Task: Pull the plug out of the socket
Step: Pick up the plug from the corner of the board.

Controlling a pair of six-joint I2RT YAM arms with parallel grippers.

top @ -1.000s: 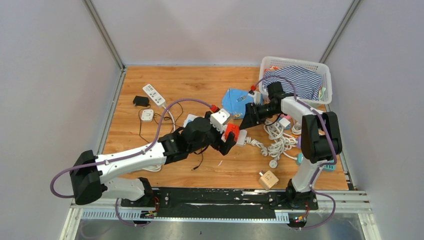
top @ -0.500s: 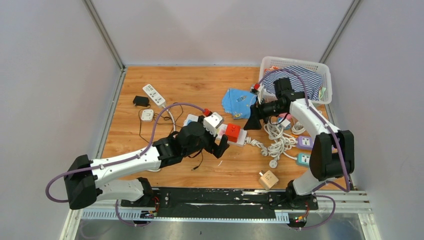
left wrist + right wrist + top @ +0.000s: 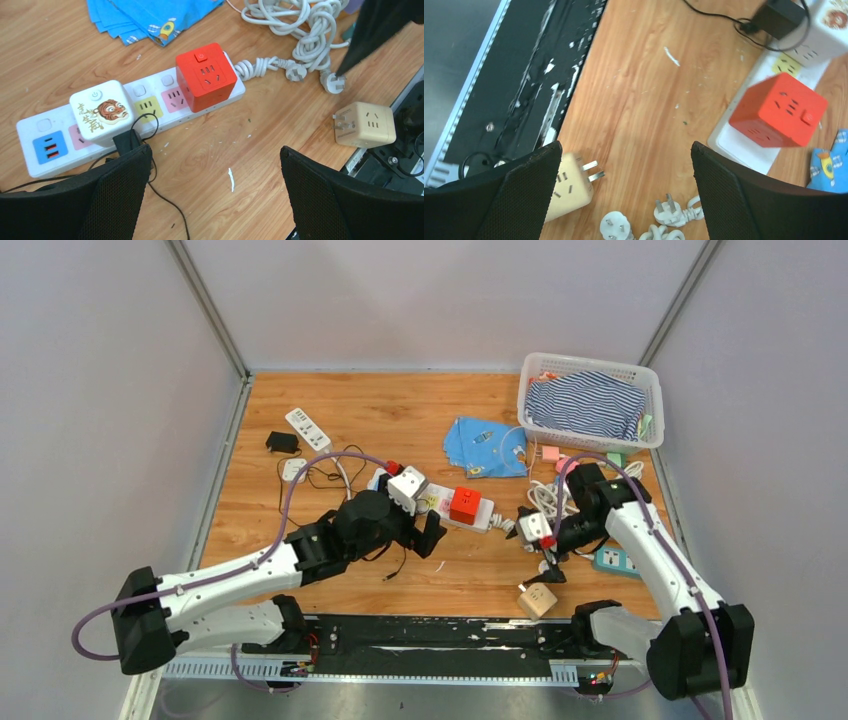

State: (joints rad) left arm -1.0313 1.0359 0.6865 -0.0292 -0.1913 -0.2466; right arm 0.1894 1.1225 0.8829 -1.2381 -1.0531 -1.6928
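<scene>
I find the red cube plug (image 3: 206, 75) seated in the white power strip (image 3: 150, 107), near its tiger-printed cube (image 3: 101, 112). The left gripper (image 3: 215, 155) hangs spread wide and empty on the near side of the strip, clear of the plug. The right gripper (image 3: 624, 150), equally wide and empty, stands apart from it, a beige cube adapter (image 3: 569, 187) beside one finger.

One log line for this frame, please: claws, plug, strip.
left claw: open, empty, near power strip | right claw: open, empty, near beige cube | red cube plug: seated in strip | task: not done
</scene>
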